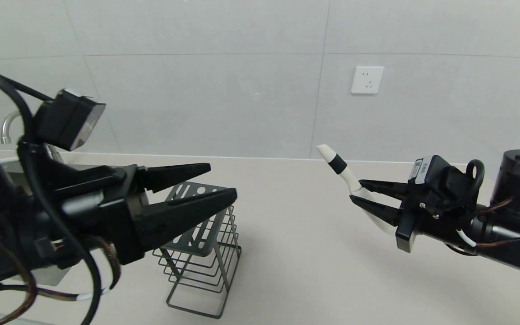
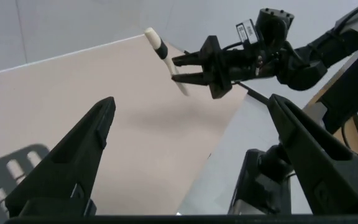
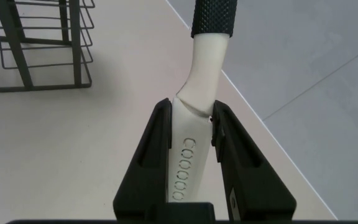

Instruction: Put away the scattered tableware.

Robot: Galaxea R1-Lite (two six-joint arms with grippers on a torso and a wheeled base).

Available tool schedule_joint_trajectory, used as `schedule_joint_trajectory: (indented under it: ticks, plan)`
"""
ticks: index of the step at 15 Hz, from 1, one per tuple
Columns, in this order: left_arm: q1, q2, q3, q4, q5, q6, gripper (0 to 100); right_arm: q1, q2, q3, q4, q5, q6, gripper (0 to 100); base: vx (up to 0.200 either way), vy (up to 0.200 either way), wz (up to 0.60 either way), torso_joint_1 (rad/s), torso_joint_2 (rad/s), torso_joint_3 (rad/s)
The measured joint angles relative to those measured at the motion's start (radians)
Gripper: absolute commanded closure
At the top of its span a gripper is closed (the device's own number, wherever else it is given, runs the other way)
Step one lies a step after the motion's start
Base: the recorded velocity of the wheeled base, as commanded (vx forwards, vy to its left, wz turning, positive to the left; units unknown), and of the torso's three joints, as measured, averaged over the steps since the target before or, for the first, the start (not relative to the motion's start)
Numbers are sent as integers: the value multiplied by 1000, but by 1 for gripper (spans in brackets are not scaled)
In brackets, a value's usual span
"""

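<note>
Bright, even light; soft shadows on counter (image 1: pixel 296 253) — edges bowed.

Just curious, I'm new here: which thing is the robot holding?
Look above the beige counter, to the right of the wire rack. There the right gripper clamps a white utensil; its black band near the handle tip sets it apart.

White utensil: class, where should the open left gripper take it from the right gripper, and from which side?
Probably at the black band: that handle end sticks up clear of the right gripper, shut lower on the white utensil. The left gripper could come from the robot's left, jaws across the narrow handle.
</note>
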Motion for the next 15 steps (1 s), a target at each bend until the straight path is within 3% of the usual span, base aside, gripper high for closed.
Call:
schedule_joint_trajectory:
  ticks: [7, 15]
  plan:
    - [-151, 294, -19, -383, 96, 2, 0, 2, -1, -30, -18, 1, 0, 100, 0, 0, 0, 0, 0, 0]
    - [-164, 448, -90, -459, 110, 0, 0, 7, -2, -53, -38, 2, 0, 100, 0, 0, 0, 0, 0, 0]
